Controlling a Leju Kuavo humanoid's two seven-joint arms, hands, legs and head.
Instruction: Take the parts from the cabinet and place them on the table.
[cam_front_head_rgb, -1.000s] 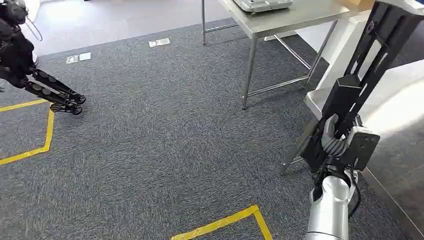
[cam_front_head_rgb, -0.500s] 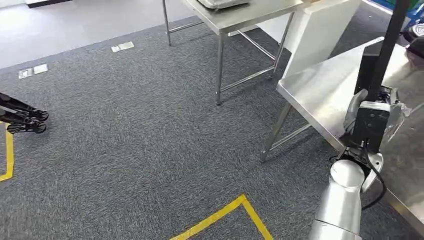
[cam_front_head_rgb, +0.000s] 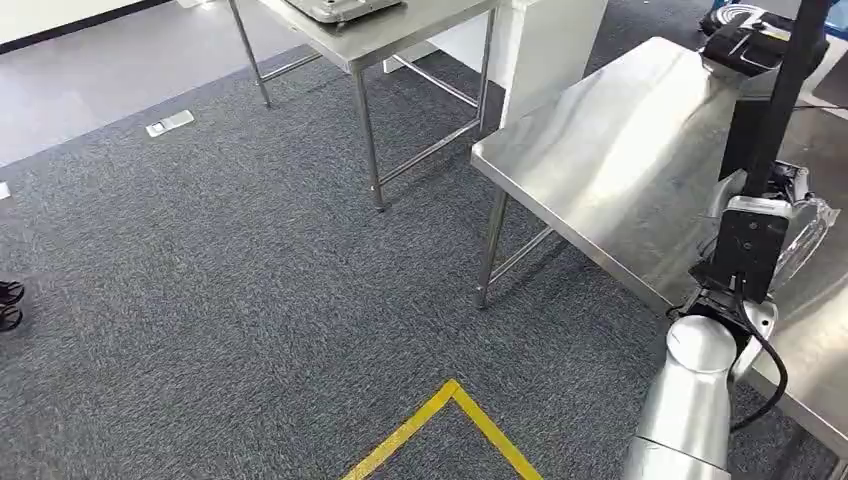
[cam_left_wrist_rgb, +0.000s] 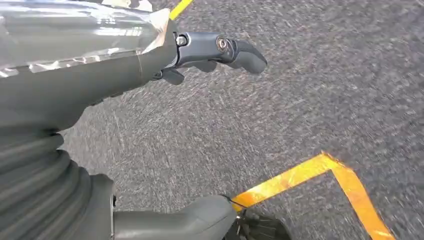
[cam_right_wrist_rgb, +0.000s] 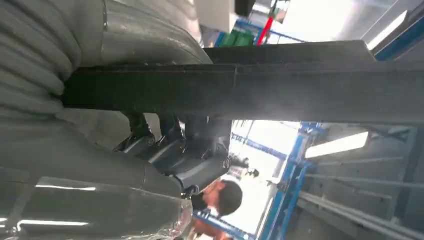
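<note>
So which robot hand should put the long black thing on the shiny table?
The right robot hand, most likely. It already grips the long black part upright over the steel table. The left robot hand holds nothing and hangs over the grey carpet.

Dark grey carpet (cam_front_head_rgb: 250, 280) is covering the floor, with yellow tape (cam_front_head_rgb: 450, 420) forming a corner on it. A steel table (cam_front_head_rgb: 600, 150) is standing at right, a second steel table (cam_front_head_rgb: 380, 35) sitting behind it beside a white cabinet (cam_front_head_rgb: 545, 45). Pale smooth floor (cam_front_head_rgb: 100, 70) is showing beyond the carpet, light glaring off the near tabletop.
</note>
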